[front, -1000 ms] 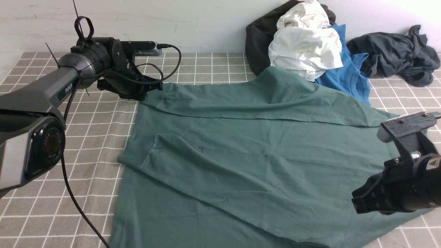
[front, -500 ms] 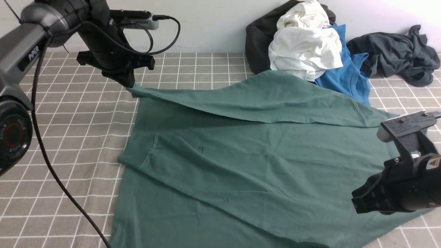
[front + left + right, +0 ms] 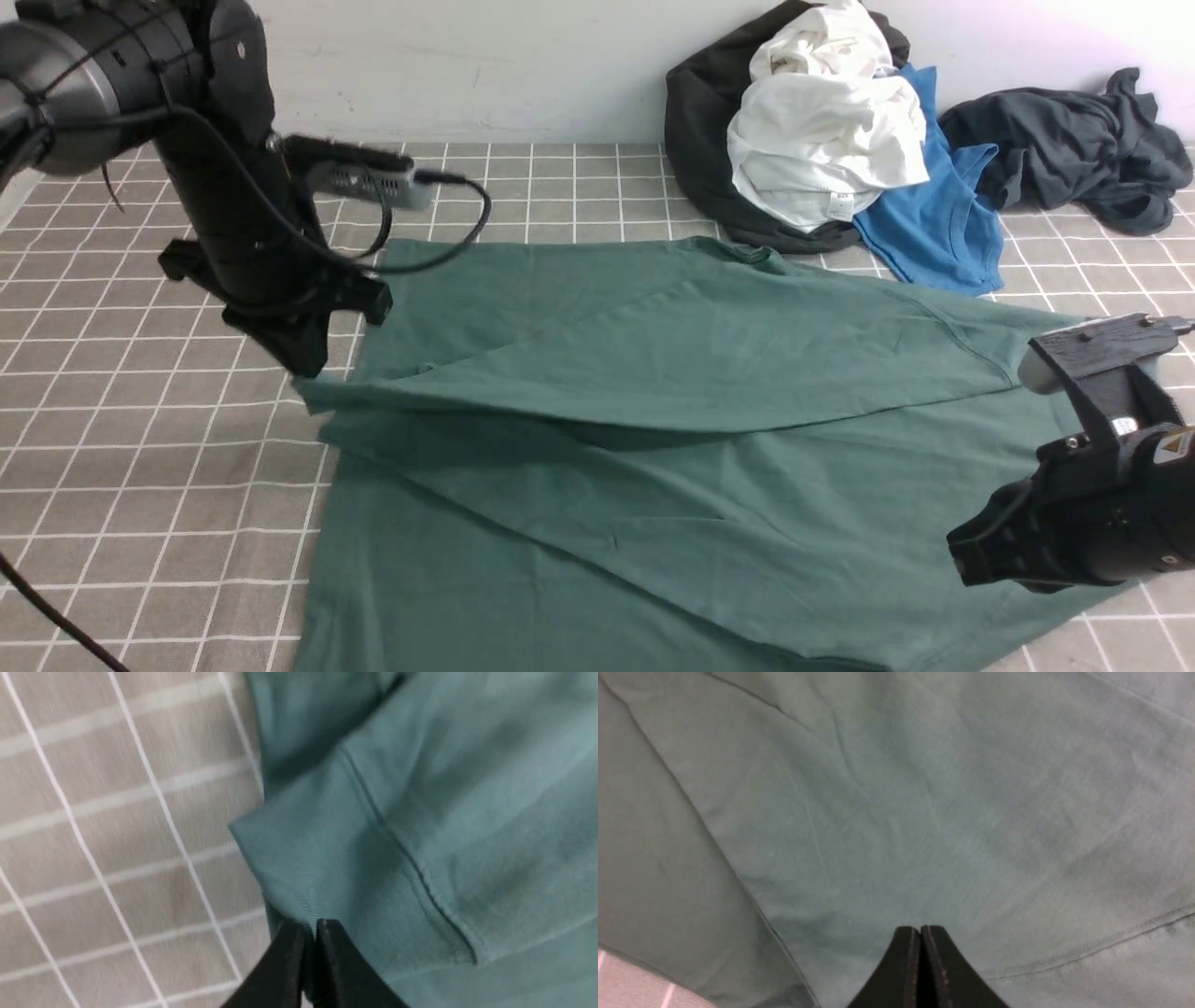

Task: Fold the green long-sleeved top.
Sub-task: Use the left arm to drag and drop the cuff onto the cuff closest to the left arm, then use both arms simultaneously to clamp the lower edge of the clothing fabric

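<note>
Sleeve fold: left gripper [image 3: 306, 366] clamped on cuff [image 3: 327, 877] of green long-sleeved top [image 3: 672, 485] (right gripper [image 3: 920, 931] closed, empty); next likely lay flat, release.

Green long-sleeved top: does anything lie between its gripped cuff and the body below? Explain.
Nothing visible does. The left gripper holds the dark green cotton top by its cuff over bare fabric; the heap of white, blue and black clothes lies beyond.

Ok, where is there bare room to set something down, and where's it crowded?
Free: the tablecloth left of the top, nearer than the left gripper; the back strip between wall and top; a small patch between the grey garment and the top's right side. Crowded: back right, with the white garment and blue shirt.
</note>
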`<move>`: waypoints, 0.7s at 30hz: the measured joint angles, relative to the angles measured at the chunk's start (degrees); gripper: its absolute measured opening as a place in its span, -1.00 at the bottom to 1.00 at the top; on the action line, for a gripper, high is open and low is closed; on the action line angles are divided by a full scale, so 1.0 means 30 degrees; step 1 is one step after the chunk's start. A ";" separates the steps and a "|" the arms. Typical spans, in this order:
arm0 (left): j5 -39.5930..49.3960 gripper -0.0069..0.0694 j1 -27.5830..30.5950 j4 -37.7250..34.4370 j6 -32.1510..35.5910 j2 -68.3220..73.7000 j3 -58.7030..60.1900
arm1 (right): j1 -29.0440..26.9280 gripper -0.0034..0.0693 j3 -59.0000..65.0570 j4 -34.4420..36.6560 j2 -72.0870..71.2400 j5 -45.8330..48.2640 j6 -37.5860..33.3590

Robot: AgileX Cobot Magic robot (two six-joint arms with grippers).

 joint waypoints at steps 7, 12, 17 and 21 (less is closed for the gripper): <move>-0.1736 -0.57 -0.0875 0.0847 0.0016 -0.0204 0.2175 | 0.0000 -0.93 0.0000 0.0265 0.0000 0.0271 -0.0987; -0.0789 -0.16 -0.1455 0.0718 -0.0031 -0.0919 0.2440 | 0.0000 -0.93 0.0000 0.0510 0.0000 0.0768 -0.1336; -0.0130 0.25 -0.2782 0.0028 -0.0502 -0.2939 0.4890 | 0.0000 -0.93 0.0000 0.1201 0.0000 0.1713 -0.1795; -0.0432 0.30 -0.4972 -0.0009 0.1198 -0.5160 0.8981 | 0.0000 -0.93 0.0000 0.2410 0.0000 0.2406 -0.3147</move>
